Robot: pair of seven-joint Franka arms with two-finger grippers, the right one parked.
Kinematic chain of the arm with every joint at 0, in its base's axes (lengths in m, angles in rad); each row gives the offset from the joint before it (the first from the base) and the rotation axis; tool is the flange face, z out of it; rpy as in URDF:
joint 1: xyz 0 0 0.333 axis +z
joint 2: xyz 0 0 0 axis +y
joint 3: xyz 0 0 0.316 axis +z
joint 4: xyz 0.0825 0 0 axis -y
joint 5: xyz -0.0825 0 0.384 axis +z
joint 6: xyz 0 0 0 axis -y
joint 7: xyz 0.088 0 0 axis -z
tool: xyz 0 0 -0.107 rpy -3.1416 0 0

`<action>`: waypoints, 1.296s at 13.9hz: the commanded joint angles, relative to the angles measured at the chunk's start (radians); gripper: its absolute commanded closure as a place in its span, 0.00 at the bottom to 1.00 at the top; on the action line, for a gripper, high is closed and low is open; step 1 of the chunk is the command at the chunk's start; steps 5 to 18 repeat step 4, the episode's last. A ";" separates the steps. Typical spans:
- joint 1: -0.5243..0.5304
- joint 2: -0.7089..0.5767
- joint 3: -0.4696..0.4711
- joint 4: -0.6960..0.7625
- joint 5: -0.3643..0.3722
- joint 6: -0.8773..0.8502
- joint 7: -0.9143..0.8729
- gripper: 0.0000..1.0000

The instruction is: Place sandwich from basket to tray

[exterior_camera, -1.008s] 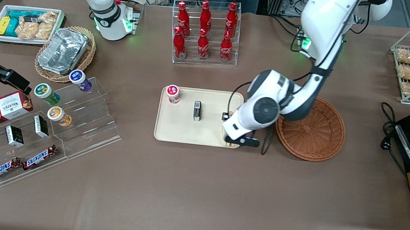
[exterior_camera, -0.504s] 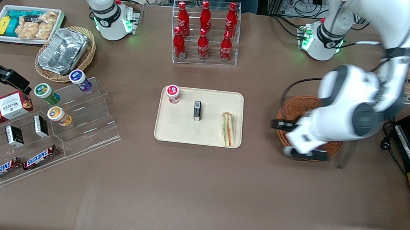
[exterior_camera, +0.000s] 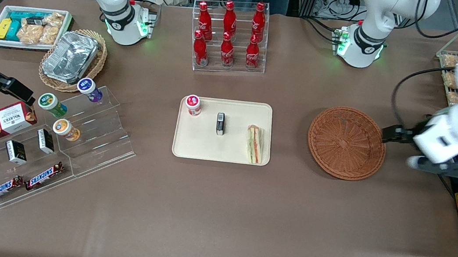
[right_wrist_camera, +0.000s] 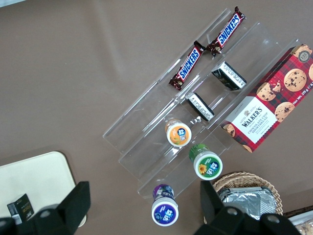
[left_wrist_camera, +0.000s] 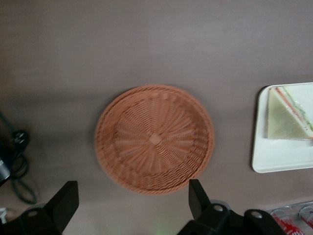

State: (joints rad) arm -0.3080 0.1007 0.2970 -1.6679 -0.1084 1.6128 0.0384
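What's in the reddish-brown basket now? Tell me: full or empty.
Empty: the basket shows bare weave; the sandwich lies on the tray; open gripper above it.

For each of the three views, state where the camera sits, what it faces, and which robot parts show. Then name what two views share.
Front view: high above the table's front edge, looking down on the tray and both arms.
Left wrist view: looks down on the basket, past the open gripper.
Right wrist view: looks down on the snack rack, past the parked jaws.
Shared: front and left wrist views show the sandwich.

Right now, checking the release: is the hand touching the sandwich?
Apart. The front view shows the open hand past the basket, while the sandwich lies on the tray.
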 commanded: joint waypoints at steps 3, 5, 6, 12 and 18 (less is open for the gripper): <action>0.096 -0.010 -0.015 0.128 -0.020 -0.161 0.020 0.00; 0.096 -0.013 -0.013 0.146 -0.019 -0.183 0.015 0.00; 0.096 -0.013 -0.013 0.146 -0.019 -0.183 0.015 0.00; 0.096 -0.013 -0.013 0.146 -0.019 -0.183 0.015 0.00; 0.096 -0.013 -0.013 0.146 -0.019 -0.183 0.015 0.00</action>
